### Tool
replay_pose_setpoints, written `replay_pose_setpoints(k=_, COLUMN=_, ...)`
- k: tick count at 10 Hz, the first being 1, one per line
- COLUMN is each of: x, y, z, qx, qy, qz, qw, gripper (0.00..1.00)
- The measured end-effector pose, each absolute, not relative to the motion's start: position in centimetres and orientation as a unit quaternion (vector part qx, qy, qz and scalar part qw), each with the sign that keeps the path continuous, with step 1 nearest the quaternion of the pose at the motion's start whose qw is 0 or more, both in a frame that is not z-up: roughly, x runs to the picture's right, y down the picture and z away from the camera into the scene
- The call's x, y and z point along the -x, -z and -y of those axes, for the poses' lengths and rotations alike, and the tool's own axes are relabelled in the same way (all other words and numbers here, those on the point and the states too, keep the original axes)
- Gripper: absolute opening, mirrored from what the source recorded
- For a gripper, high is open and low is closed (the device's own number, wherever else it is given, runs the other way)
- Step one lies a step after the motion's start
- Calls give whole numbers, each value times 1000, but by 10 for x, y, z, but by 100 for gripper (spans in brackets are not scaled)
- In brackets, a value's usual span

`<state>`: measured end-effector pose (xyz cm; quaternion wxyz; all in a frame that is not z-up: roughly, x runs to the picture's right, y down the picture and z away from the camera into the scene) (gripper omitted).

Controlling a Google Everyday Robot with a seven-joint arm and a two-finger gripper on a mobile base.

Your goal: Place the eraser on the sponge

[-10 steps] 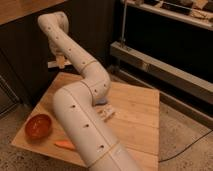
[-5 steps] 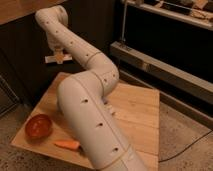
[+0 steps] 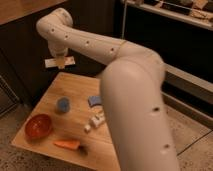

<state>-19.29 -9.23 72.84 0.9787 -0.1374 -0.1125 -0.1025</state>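
My gripper (image 3: 60, 56) hangs above the far left corner of the wooden table (image 3: 75, 82), shut and empty. Its body is a long flat white bar held level, crosswise above the fingers. The sponge (image 3: 94, 100), a small flat blue pad, lies on the table near its middle, lower and to the right of the gripper and partly behind my arm. A clear gap of air separates the gripper from the tabletop.
A round blue cup (image 3: 63, 104) stands left of the sponge. An orange bowl (image 3: 39, 126) sits at the near left corner, a carrot (image 3: 67, 144) along the front edge, and a white capped tube (image 3: 94, 121) beside my arm. My arm hides the table's right side.
My arm's near links have swung up and to the right, uncovering the cup, sponge and tube. The empty gripper has stayed almost in place above the far left corner.
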Motion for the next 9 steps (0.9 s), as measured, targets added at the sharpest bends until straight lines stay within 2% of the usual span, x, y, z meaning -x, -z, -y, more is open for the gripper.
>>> replay_pose_setpoints(k=2, x=155, y=-727, z=32, qx=161, qy=101, qz=78, qw=979, gripper=0)
replay_pose_setpoints(k=5, x=116, y=-734, z=-22, qx=184, qy=91, qz=40, qw=978, gripper=0)
replay_pose_setpoints(k=7, x=109, y=-747, z=-34, qx=192, qy=80, qz=29, qw=978, gripper=0)
replay_pose_setpoints(k=9, x=113, y=-776, z=-22, qx=194, qy=63, qz=27, qw=978, gripper=0)
